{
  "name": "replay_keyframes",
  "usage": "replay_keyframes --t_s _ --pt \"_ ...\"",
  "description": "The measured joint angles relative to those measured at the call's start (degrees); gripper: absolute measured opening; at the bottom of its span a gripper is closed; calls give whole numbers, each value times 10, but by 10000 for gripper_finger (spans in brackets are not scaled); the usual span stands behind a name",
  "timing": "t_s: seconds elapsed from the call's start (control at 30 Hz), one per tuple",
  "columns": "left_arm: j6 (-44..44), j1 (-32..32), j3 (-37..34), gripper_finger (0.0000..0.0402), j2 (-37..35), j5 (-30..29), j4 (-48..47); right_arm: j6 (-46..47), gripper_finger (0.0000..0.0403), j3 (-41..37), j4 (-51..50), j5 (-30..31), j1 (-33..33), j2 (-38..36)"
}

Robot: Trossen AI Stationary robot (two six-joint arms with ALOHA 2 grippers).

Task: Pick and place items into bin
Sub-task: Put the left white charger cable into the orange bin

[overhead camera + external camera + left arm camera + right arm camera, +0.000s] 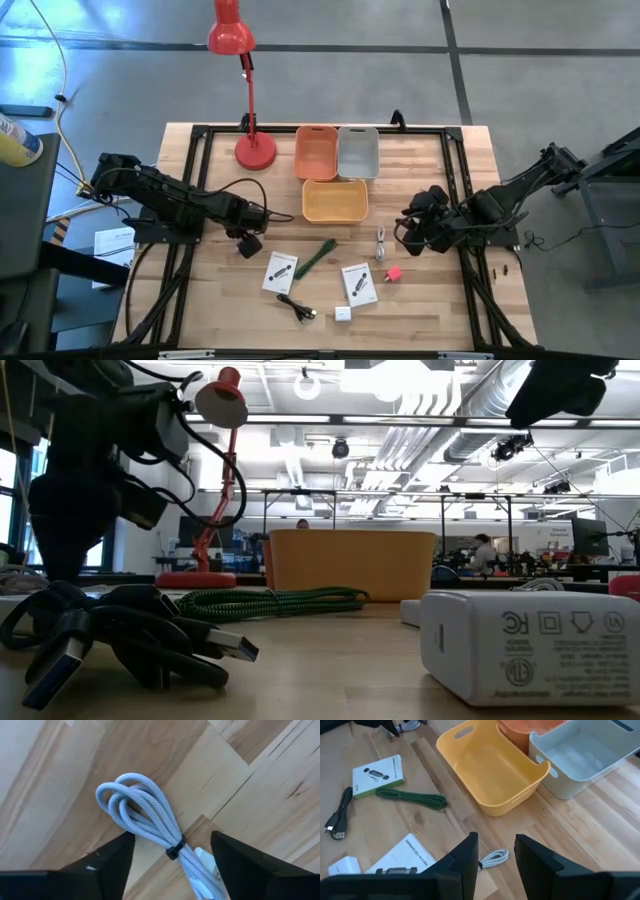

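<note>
Pale braided cable (pixel 145 815), coiled into a loose hank and cinched by a black tie (pixel 175 851), lies flat on the wooden table (pixel 260 780) directly under the left gripper (pixel 171 840). That gripper's fingers are spread wide on either side of the hank, not touching it. The step in hand looks like the grab on this cable. To do it well, the gripper should come straight down so that the fingers straddle the bundle close to the tie, where the strands are packed tightest; a pinch out on the open loops would likely catch only one strand and let the rest dangle. The fingertips should reach the table before they squeeze, since the hank sits low. Once lifted, the nearest drop is the yellow bin (pixel 306 200), which stands near the table's middle in front of an orange bin (pixel 316 152) and a grey bin (pixel 358 152). The lift wants enough height for the trailing plug end to clear the rim. The right gripper (pixel 496 845) waits on the other side of the yellow bin with its fingers a little apart and nothing between them (a second pale cable (pixel 494 858) lies on the table just below it).
</note>
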Motion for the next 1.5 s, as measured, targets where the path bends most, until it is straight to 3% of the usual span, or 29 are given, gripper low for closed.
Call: replay_keyframes --t_s 0.3,0.63,0.77,0.9,1.1,1.27,1.5 --pt "38 0 -1 167 0 -17 -5 1 119 0 8 8 0 0" --pt "239 -2 17 94 4 -71 4 -1 119 0 8 40 0 0" --pt "291 0 29 84 8 -124 103 -3 119 0 9 43 -9 0" --pt "326 -2 30 70 24 -120 210 -2 119 0 10 40 -19 0" --pt "315 4 33 39 59 -134 210 -1 119 0 18 28 -23 0" --pt "347 4 34 38 68 -124 206 -1 119 0 22 22 -23 0" --pt "360 3 38 78 70 -123 202 -1 119 0 28 21 -23 0"
